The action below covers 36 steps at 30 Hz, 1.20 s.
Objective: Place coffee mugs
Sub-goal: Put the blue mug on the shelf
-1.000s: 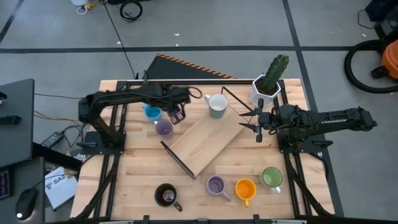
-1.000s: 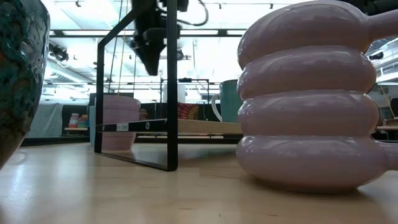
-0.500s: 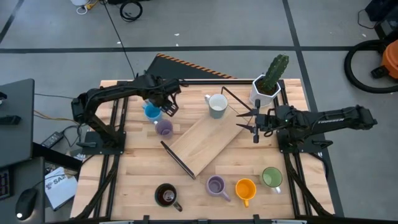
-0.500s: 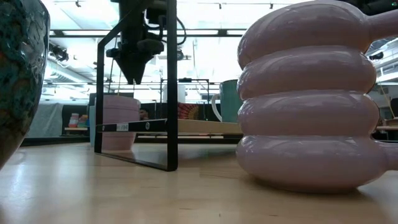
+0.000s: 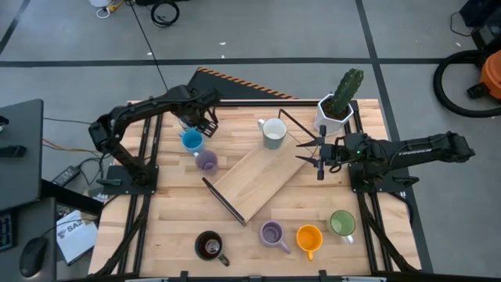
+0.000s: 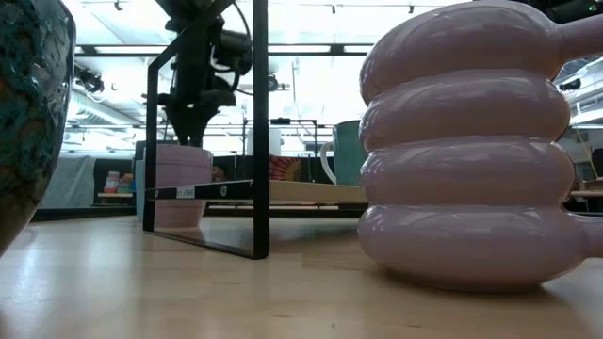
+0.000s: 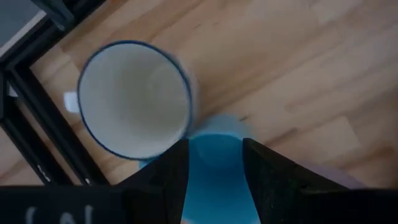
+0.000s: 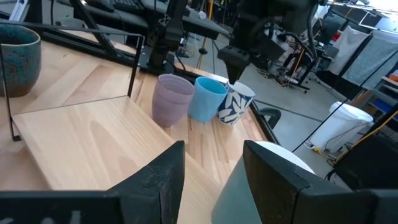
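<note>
Directly beneath the left gripper (image 5: 205, 123): a white mug (image 7: 134, 99) with a blue rim, seen from above in the left wrist view, and just beside it a bright blue mug (image 5: 191, 141). The gripper's fingers (image 7: 171, 171) stood parted and held nothing; it hovered above this cluster.

Slightly nearer the table's middle than that gripper: a lilac mug (image 5: 206, 160), touching or almost touching the blue one (the right wrist view showed the three in a tight row).

Ahead of the right gripper (image 5: 319, 159), whose fingers were spread and empty: a wooden board (image 5: 262, 176) with a black wire frame, and on its far end a pale grey mug (image 5: 273, 133). The cactus pot (image 5: 333, 113) stood close behind this arm.

Well apart from both grippers, along the near edge: a dark mug (image 5: 209, 246), a second lilac mug (image 5: 272, 233), an orange mug (image 5: 309, 237) and a green mug (image 5: 341, 223).

Progress, as a judgement: only one mug sat on the board, so placing appeared barely started, if the board was the goal.

Hard to make out: the white mug in the high view, largely hidden under the left arm; the low view, mostly blocked by near mugs.
</note>
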{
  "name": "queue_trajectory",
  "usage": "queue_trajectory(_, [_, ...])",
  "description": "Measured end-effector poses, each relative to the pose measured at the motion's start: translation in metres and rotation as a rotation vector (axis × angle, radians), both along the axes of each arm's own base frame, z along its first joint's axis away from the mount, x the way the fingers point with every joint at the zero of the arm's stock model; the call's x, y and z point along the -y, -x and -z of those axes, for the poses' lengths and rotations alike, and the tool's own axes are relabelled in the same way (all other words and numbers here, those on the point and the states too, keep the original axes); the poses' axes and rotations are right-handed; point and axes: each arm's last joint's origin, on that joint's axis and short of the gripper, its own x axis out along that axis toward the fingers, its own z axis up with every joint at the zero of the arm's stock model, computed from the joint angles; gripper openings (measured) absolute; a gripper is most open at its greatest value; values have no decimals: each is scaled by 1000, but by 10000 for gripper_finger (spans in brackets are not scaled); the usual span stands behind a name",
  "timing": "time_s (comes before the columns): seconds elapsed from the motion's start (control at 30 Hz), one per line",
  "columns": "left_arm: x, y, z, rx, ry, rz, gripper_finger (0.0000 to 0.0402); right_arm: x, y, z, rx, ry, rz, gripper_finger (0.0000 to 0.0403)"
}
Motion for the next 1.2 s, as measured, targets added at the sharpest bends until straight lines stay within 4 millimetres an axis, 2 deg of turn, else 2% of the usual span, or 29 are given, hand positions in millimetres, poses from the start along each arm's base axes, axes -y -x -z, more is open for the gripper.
queue_trajectory(0.17, [-17, 5, 4, 44, -38, -15, 155, 0, 0, -1, 6, 0, 0, 169])
queue_trajectory(0.37, [-27, 12, 8, 63, 18, -45, 155, 0, 0, 0, 6, -4, 1, 169])
queue_trajectory(0.57, [-31, 14, 9, 65, 12, -48, 155, 0, 0, 0, 6, -4, 1, 169])
queue_trajectory(0.9, [-26, 21, 43, 38, 71, -50, 155, 0, 0, -1, 6, -2, 0, 169])
queue_trajectory(1.2, [-27, 21, 47, 49, 61, -44, 155, 0, 0, -1, 12, 0, 0, 169])
